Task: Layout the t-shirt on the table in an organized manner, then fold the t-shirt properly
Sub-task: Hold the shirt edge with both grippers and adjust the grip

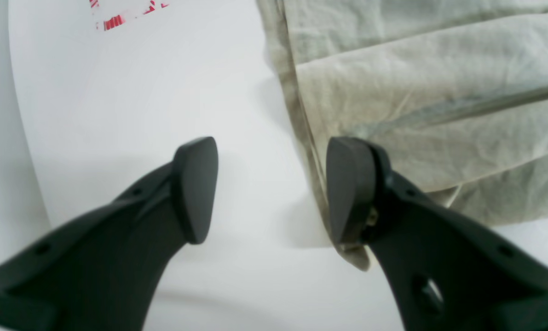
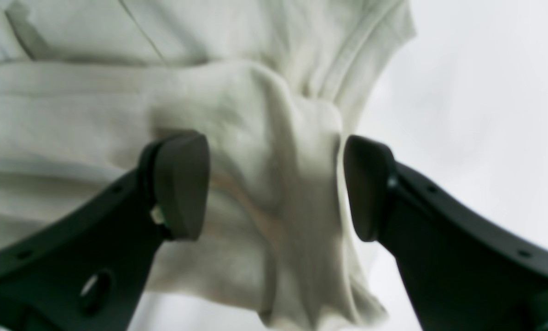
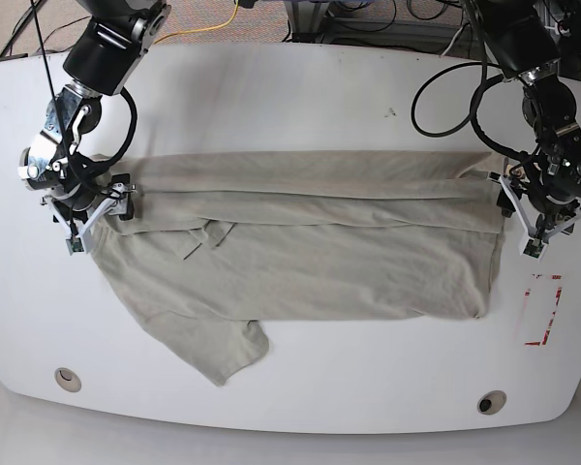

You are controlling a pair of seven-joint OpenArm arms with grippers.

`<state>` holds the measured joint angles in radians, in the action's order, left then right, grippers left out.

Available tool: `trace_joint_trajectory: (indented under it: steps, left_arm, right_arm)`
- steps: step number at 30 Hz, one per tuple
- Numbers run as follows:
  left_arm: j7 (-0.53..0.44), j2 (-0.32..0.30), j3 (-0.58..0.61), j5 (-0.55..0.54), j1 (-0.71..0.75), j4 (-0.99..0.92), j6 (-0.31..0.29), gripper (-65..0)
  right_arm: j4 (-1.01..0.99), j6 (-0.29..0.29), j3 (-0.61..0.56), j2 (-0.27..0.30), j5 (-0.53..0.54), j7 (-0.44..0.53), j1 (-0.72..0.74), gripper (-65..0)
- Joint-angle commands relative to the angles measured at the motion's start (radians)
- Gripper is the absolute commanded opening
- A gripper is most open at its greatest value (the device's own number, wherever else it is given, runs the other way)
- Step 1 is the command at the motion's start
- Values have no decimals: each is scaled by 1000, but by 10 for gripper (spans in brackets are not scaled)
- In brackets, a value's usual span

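The t-shirt (image 3: 300, 252) lies spread across the table (image 3: 290, 87), top strip folded over. Left gripper (image 1: 272, 191) and right gripper (image 2: 274, 186) both gape, holding nothing. The loose lower sleeve could bunch if dragged.

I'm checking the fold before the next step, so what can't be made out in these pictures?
- The t-shirt collar: not discernible in the base view; the folded-over top layer may cover it.
- Right gripper fingertips' contact with the cloth: right wrist view is blurred.
- Left gripper: one finger hides the hem corner in the left wrist view.
- Red tape rectangle: cut off by the top edge in the left wrist view.
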<state>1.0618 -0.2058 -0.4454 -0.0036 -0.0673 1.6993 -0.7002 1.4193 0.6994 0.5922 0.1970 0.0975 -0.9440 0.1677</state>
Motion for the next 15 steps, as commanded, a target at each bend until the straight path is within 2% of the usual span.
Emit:
trace_joint_trajectory:
  steps: [1, 6, 8, 11, 15]
  left_arm:
    - [-15, -11, -3, -6, -19, 20, 2, -297]
    - [-15, -11, -3, -6, -19, 20, 2, -297]
    - [-15, -11, -3, -6, -19, 20, 2, -297]
    - [-15, -11, -3, -6, -19, 20, 2, -297]
    - [-15, -11, -3, -6, -19, 20, 2, -297]
  right_arm:
    - [-24, -1, 2, 15, 11, 21, 34, -212]
    - [-48, -1, 2, 17, 11, 23, 54, -216]
    - [-48, -1, 1, 17, 11, 23, 54, -243]
    - [-50, -1, -1, 17, 11, 23, 65, -347]
    - [-50, -1, -2, 15, 11, 23, 69, -556]
